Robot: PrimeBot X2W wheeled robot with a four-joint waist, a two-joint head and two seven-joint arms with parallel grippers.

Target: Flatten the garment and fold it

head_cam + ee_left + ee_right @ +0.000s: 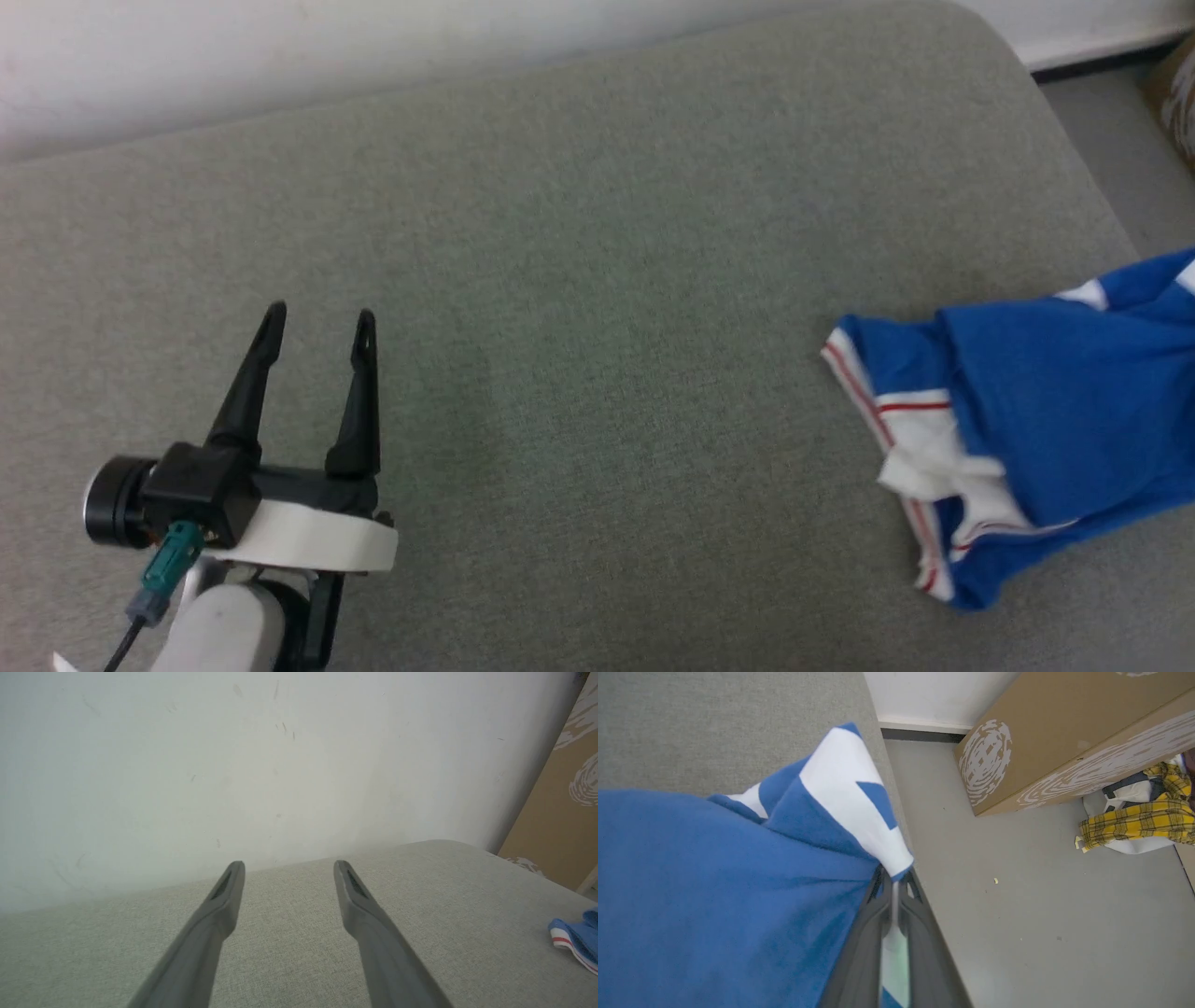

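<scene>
My right gripper (896, 884) is pinched shut on the royal-blue jersey T-shirt with white sleeves (1046, 411), bunched well to the right of my wide-open, empty left gripper (320, 325); I reckon the left must reach rightward

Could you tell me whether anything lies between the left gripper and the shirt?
Nothing visible does: bare grey cushion lies between the open left gripper and the crumpled shirt at the cushion's right edge, where the right gripper pinches it.
</scene>
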